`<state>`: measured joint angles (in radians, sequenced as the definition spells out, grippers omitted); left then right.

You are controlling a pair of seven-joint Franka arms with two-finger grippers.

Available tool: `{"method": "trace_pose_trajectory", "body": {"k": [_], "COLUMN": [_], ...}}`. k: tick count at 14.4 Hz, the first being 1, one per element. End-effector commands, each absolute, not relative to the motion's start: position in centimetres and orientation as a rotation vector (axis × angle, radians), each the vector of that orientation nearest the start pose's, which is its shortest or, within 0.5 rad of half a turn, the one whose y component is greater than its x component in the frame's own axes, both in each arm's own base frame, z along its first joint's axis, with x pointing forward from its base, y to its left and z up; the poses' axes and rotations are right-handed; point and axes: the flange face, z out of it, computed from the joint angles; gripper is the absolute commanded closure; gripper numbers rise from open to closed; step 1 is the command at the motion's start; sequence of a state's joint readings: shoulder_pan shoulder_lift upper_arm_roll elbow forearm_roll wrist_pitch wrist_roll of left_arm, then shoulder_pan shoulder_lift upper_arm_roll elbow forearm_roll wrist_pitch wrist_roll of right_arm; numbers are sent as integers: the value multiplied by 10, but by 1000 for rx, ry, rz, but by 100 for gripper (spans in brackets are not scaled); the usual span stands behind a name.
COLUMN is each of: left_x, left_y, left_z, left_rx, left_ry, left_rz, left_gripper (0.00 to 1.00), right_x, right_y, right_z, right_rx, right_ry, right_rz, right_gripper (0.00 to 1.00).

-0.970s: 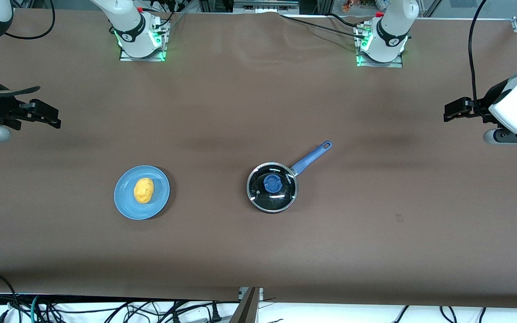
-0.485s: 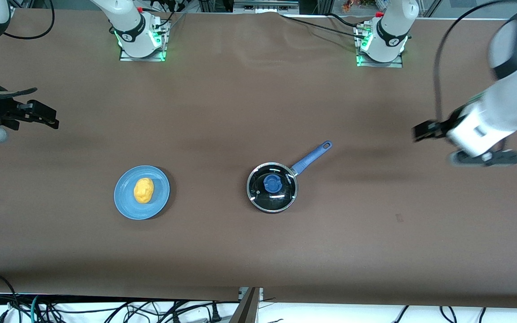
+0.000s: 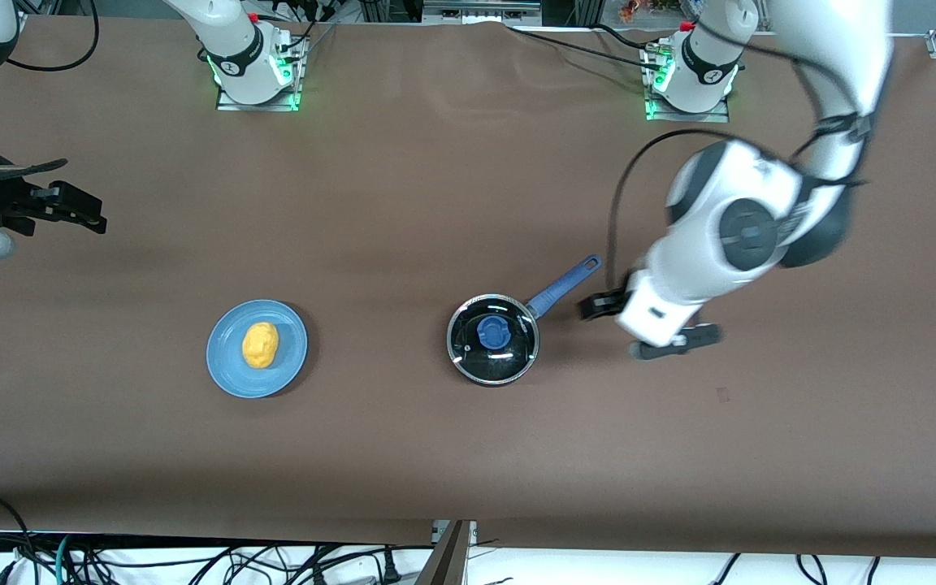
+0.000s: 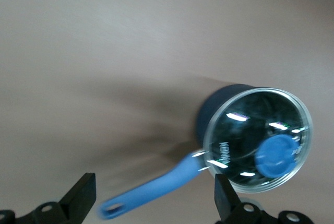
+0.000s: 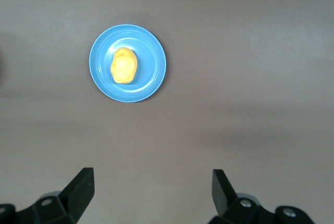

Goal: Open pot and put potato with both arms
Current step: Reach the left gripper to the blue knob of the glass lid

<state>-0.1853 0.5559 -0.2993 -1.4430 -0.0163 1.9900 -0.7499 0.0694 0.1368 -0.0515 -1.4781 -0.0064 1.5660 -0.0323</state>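
One pot [image 3: 492, 340] sits on the brown surface [image 3: 403, 203], and I take it as my landmark. It is black, its one glass lid [image 3: 493, 338] is on, and the lid's single blue knob [image 3: 491, 331] sits at the lid's centre. Its one long blue handle [image 3: 565, 284] lies flat, angled away from the front camera and toward my left arm's end of the surface.

There is one potato [image 3: 260, 344]. It lies on one light-blue plate [image 3: 228, 370], well apart from the pot toward my right arm's end of the surface, about as near to the front camera as the pot.

I have two grippers. My left gripper [image 3: 598, 306] hangs over the surface just beside the pot's handle, on the side toward my left arm's end. In my left wrist view its jaws stand wide apart and hold nothing, with the pot [image 4: 245, 130] and its handle [image 4: 156, 190] lying under them.

My right gripper [image 3: 78, 207] waits over the surface well apart from the pot, past the plate, at my right arm's end. In my right wrist view its jaws are spread wide and bare, with the potato [image 5: 124, 65] and plate [image 5: 151, 80] seen under them.
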Motion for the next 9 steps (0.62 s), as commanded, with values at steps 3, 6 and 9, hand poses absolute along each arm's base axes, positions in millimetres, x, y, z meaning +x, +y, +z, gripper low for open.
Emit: {"method": "trace_pose_trajectory", "body": {"k": [3,6,9], "left_x": [654,648,637], "left_y": [-385,-418,-456], "left_z": [362,349,322], "left_rx": [-3229,-3220,-3193], "left_ry": [-688,-659,-573], "left_rz": [6,-31,-95], "left_gripper": [0,0,0], "right_x": [594,594,605], "right_y": [8,9,13], "right_z": [592,589,566], "right_rx": [-3162,-3159,-3152], "right_ry": [-83,-64,-66], "right_rz": [78,92,135], "right_gripper": [0,0,0]}}
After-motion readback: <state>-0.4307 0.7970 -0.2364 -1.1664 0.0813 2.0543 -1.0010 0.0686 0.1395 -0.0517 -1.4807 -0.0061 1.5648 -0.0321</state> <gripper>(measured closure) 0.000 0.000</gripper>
